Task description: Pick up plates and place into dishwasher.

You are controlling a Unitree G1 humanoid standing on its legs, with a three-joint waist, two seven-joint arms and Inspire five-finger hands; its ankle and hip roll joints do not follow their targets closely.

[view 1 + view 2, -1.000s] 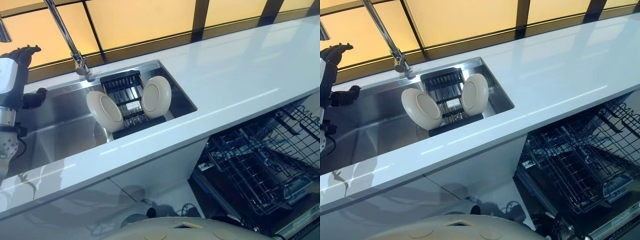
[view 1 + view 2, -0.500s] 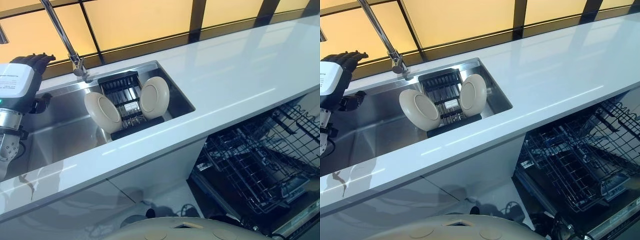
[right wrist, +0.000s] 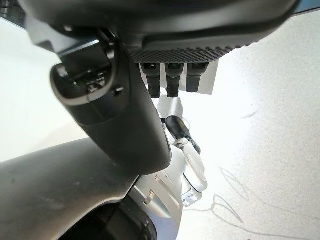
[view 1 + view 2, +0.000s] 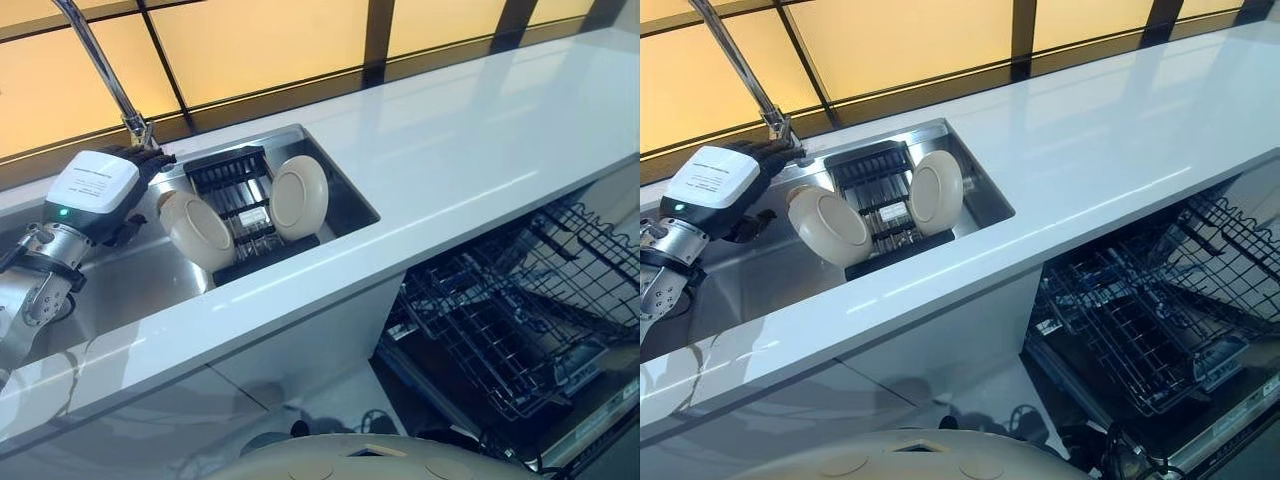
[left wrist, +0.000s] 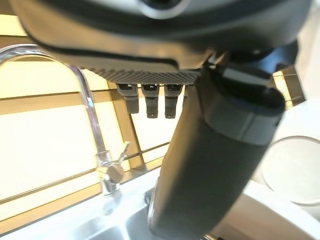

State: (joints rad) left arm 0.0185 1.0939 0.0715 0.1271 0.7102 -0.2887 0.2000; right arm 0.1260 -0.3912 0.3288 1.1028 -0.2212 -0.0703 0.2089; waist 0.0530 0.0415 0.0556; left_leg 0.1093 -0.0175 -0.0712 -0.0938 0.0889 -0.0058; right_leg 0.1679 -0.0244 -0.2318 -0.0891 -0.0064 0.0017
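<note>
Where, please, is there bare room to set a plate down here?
The white countertop right of the steel sink is bare. The sink floor left of the black rack is open. The rack is crowded: two cream plates, left robot hand close by.

I see the left plate (image 4: 197, 230) in full view, clear of the left hand (image 4: 112, 190); the faucet (image 4: 100, 70) top is cut off by the frame edge.
</note>
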